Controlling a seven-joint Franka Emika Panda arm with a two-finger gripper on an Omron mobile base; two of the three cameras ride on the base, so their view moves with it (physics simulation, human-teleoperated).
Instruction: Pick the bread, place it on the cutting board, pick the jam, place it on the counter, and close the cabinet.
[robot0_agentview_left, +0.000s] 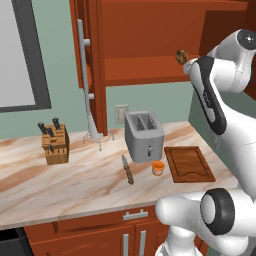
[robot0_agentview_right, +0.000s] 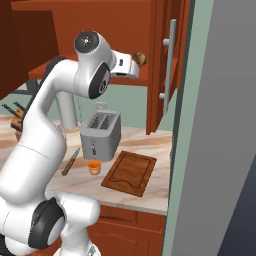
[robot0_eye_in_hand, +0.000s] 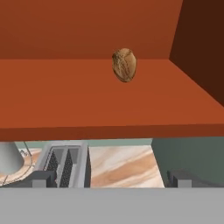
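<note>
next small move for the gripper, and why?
Probably ease the gripper straight forward into the open cabinet toward the bread. The jaws stand wide and empty, and the bread sits on the shelf ahead, not yet between the fingertips. The cutting board lies bare, so the first pick is not yet done.

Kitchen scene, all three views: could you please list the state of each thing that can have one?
Reddish-brown wooden wall cabinet: door open.
Small speckled dark brown bread lump: on the cabinet shelf, not gripped.
Robot's two-finger hand: open, short of the bread.
Dark brown wooden cutting board: flat on the marbled counter, bare.
Small orange jam jar: upright on the counter, lid on.
</note>
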